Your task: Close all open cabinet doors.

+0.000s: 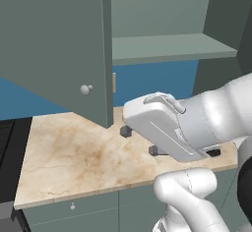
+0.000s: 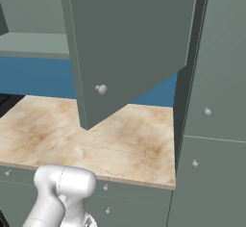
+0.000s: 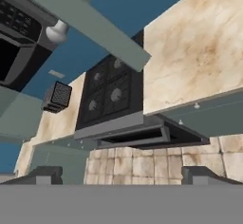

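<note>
Open cabinet door (image 3: pixel 90 26) above and ahead of the parted, empty jaws.

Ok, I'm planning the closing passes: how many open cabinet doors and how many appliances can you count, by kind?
Open cabinet doors: 2 (left door, right door)
Stove: 1
Toaster: 1
Microwave: 1
Total: 5

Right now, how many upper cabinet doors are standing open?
2 for sure: the left and right cabinet doors swung out over the counter, knobs low.
</note>
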Motion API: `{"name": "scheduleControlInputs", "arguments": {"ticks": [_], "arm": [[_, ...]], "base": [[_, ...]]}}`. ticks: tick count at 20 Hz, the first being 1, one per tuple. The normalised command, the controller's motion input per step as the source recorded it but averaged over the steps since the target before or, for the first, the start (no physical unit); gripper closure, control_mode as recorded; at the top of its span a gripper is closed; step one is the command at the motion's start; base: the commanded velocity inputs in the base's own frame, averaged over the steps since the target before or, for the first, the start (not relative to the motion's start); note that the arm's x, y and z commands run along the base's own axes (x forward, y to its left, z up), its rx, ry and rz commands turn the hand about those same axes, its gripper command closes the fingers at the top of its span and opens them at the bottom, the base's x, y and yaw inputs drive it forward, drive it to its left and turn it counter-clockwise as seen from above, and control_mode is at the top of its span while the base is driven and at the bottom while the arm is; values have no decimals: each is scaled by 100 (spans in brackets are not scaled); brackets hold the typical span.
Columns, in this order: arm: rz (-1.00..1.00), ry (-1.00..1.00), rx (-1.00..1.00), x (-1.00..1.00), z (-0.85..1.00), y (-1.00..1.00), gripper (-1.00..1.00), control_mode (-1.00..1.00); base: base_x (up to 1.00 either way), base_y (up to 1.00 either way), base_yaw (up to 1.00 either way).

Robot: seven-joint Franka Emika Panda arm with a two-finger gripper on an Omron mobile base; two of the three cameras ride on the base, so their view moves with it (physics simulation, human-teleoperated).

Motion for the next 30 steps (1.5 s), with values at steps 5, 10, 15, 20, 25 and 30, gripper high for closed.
{"name": "scheduleControlInputs", "arguments": {"ticks": [5,10,15,20,25,30], "arm": [[-13,10,9,4,0,51,-100,-100],[-22,11,13,12,7,44,-100,-100],[-29,0,5,21,3,43,-100,-100],[-39,0,1,39,0,28,-100,-100],[-38,0,1,41,3,18,-100,-100],[-26,0,8,28,7,3,-100,-100]], "base": [[0,0,0],[0,0,0],[0,0,0],[0,0,0],[0,0,0],[0,0,0]]}}
